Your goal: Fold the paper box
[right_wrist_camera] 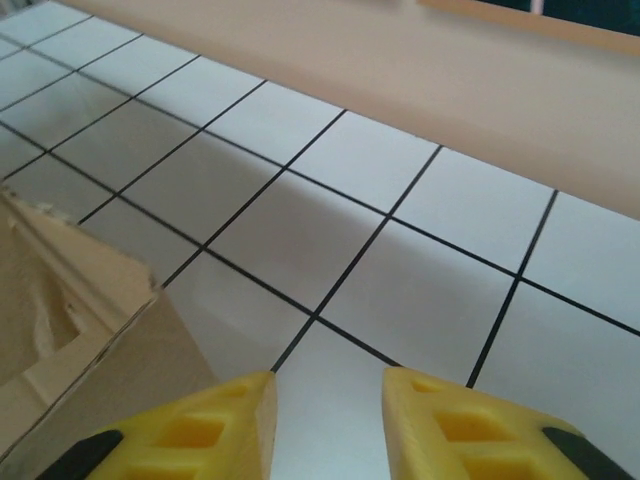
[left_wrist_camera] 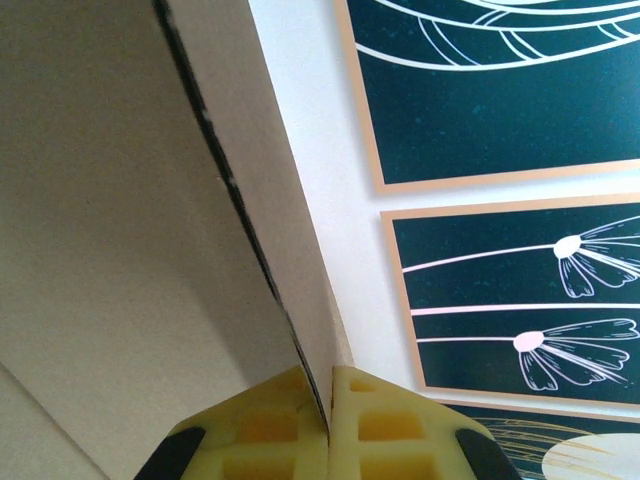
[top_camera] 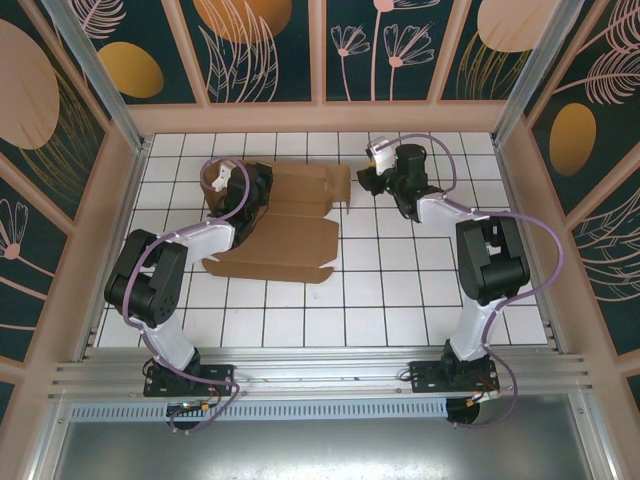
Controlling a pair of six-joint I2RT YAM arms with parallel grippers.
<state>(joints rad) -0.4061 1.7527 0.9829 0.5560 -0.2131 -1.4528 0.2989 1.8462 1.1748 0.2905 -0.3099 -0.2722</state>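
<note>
- white tiled table (top_camera: 400,300) carries the paper box (top_camera: 290,225), a brown cardboard sheet with its flaps mostly spread open, lying left of centre.
- left gripper (left_wrist_camera: 329,390) is at the box's back edge, its yellow pads clamped together on a cardboard edge.
- right gripper (right_wrist_camera: 330,395) hovers just beside the box's right edge, fingers apart, holding nothing.

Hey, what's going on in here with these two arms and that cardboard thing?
Two robot arms are working on a brown paper box that lies partly unfolded on the tiled table. The left claw is shut on the edge of a cardboard flap at the box's back, apparently lifting it. The right claw is open above the tiles beside the box's right end, holding nothing. The box is not yet folded up.
</note>
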